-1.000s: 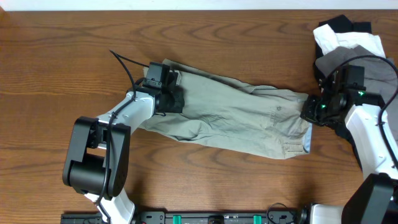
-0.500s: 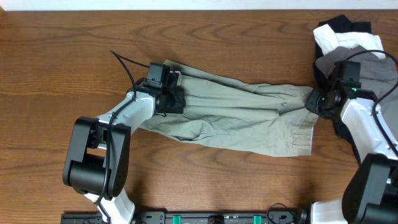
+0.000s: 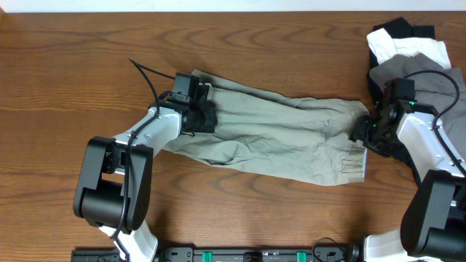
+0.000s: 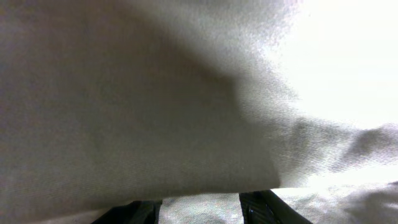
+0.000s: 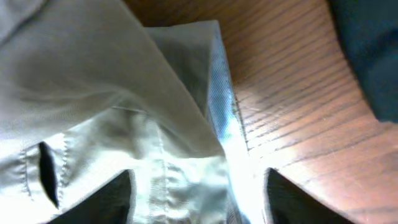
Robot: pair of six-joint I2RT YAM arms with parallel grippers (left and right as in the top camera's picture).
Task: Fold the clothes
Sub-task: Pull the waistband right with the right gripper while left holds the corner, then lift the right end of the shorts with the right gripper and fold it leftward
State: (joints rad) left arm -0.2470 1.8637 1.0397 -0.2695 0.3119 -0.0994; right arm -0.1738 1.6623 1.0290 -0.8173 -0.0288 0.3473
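Observation:
The clothes (image 3: 277, 138), light khaki-green shorts, lie spread across the table with the waistband end to the right. My left gripper (image 3: 195, 109) rests on their left end. In the left wrist view the clothes (image 4: 155, 93) fill the frame, and my left gripper (image 4: 199, 210) is part open over them. My right gripper (image 3: 364, 133) sits at the waistband edge. In the right wrist view it (image 5: 199, 199) stands open just above the clothes (image 5: 124, 93), whose edge lies loose between the wide-apart fingers (image 5: 292, 199).
A pile of other garments lies at the far right: black (image 3: 408, 29), white (image 3: 411, 49) and slate grey (image 3: 431, 80). The dark garment (image 5: 367, 56) is close beside my right gripper. A black cable (image 3: 145, 73) loops off the left arm over the wooden table (image 3: 73, 73).
My right gripper has opened and let go of the waistband end, which now lies flat; it lifted slightly toward the back, then came down again. The left arm has not moved.

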